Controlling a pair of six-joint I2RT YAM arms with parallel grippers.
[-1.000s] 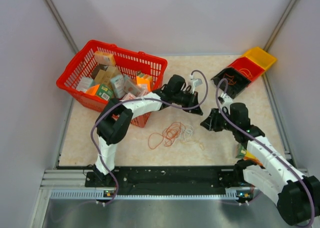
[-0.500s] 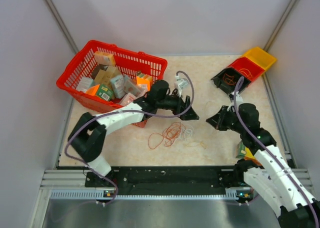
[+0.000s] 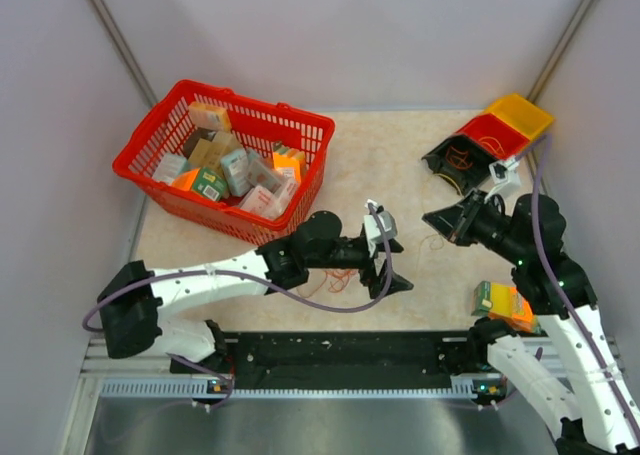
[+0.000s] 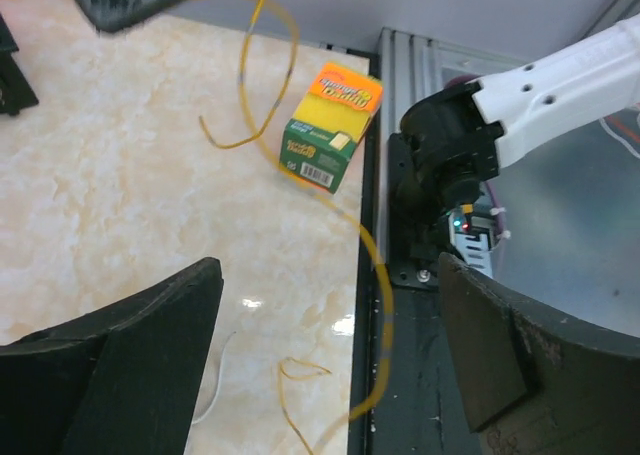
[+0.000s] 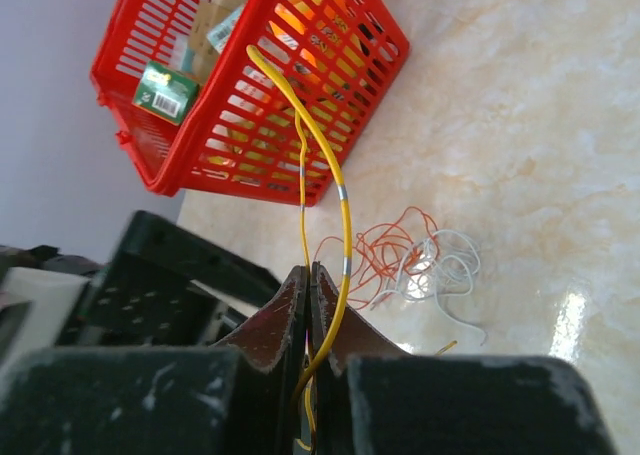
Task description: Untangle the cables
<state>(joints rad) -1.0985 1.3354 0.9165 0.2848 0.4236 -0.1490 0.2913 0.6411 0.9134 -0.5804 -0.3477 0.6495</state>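
Tabletop point(image 3: 400, 155): left arm point(image 3: 220, 280) raised, jaws apart; right jaws, seemingly raised, clamp yellow cable point(image 5: 345, 225).

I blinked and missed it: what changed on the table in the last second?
The left gripper, open, swung from beside the red basket toward the near edge, past the tangle of wires. The right gripper, shut on a yellow wire, drew back to the right. The tangle, partly hidden, looks unmoved; basket and bins stayed put.

One basket point(image 3: 190, 197), three bins point(image 3: 520, 113), one loose box point(image 3: 500, 302), one cable tangle point(image 5: 400, 255).
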